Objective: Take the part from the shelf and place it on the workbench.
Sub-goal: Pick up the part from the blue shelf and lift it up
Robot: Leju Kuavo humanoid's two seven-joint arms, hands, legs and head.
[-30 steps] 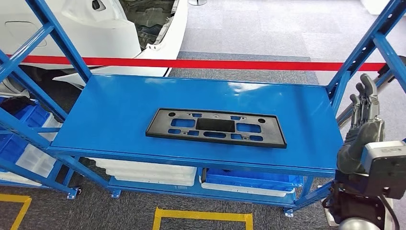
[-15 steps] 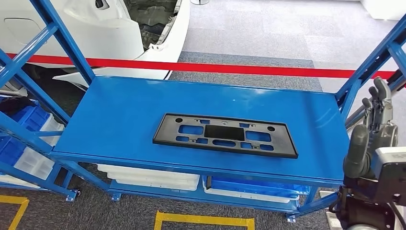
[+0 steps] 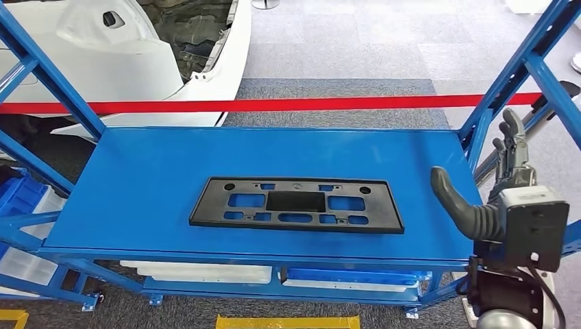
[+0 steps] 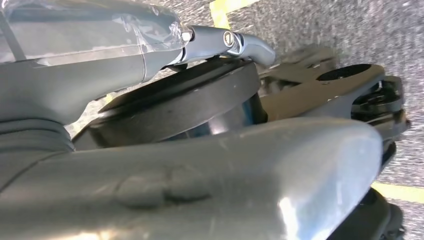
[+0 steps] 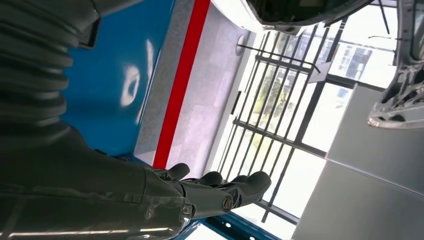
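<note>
Part [image 3: 296, 204] lies flat at the middle of the blue shelf [image 3: 137, 185], long side running left to right, nothing touching it. It is a black rectangular plate, thin, with a raised rim and many cut-out windows — likely moulded plastic, so light and fairly stiff, though its length may let it flex if lifted by one end. The matte face should not be slippery; the shelf paint is glossy, so the plate could slide when pushed.

Right hand [image 3: 510, 161] is raised beside the shelf's right upright, just off the shelf's right end, well apart from the part. Fingers are straight and spread, thumb [image 3: 458, 203] out to the side — wide and holding nothing. In the right wrist view the fingers [image 5: 225, 192] point away, bare.

Left hand: cannot tell its state — the left wrist view is too close and blurred.

Best hold, by my reckoning: pinch the near long rim close to the middle, or hook fingers through a window. A corner grip risks twisting. Red barrier tape [image 3: 274, 105] crosses behind the shelf.
</note>
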